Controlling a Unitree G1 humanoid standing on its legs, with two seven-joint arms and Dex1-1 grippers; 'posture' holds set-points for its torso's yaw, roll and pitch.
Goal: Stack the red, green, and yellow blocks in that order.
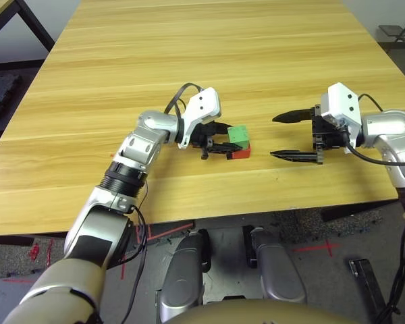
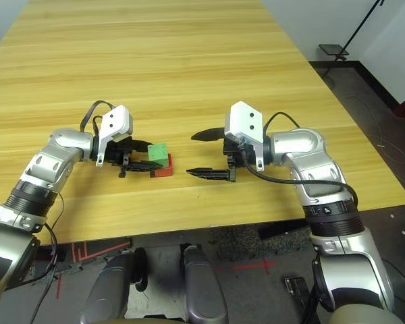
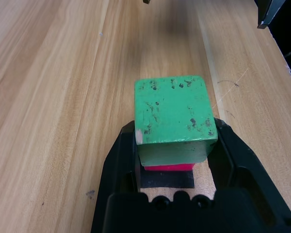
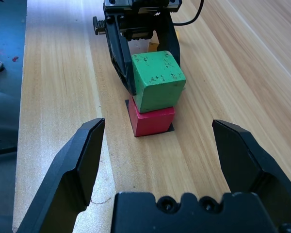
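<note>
The green block (image 4: 157, 77) sits on top of the red block (image 4: 152, 121), shifted a little off its edges. My left gripper (image 1: 224, 140) is shut on the green block, one black finger (image 3: 119, 155) on each side. The red block (image 1: 241, 154) rests on the table near the front middle. To the right of the stack, a short gap away, my right gripper (image 1: 273, 137) is open with nothing between its fingers, pointing at the stack. The yellow block is partly hidden behind the green block.
A flat black square marker (image 3: 167, 179) lies under the red block. The wooden table (image 1: 209, 61) stretches far back behind the stack. Its front edge (image 1: 256, 212) runs close below both grippers.
</note>
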